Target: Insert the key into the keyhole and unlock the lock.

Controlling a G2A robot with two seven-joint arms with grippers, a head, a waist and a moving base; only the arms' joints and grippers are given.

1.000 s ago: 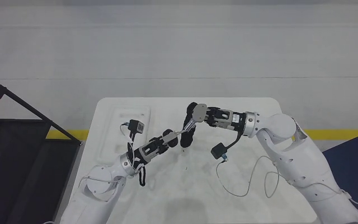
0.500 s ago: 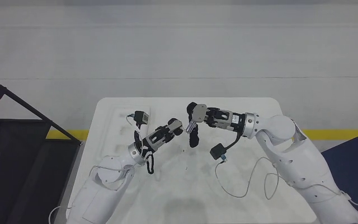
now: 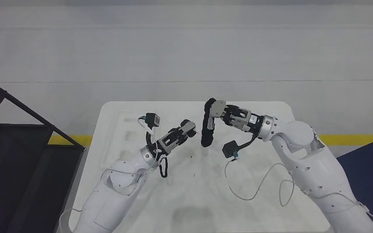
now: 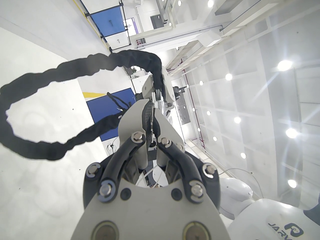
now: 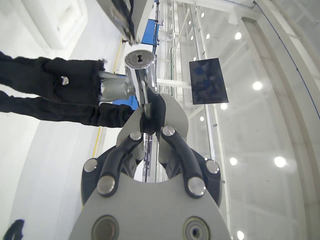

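White moulded tray (image 3: pixel 129 129) lies at the far left of the white table (image 3: pixel 192 198), its shallow recesses facing up. Just to its right, the left claw (image 3: pixel 187 126) is pinched tight on the key (image 5: pixel 131 40), whose metal tip pokes out past the fingertips. The tip hangs just beside the end face of the lock (image 5: pixel 140 76), near the keyhole (image 5: pixel 139 57) but not in it; the slot is in plain sight in the right wrist view. The lock is a chrome cylinder held in the air over the far middle of the table, its round face turned towards the left claw. A black fabric-covered cable (image 4: pixel 37 148) leaves the lock's side and hangs in a wide loop next to it. To the right, the right claw (image 5: pixel 148 112) is clamped on the lock at the end away from the keyhole, its fingers closed against the chrome. The two claws face each other, tips close together, the lock between them.
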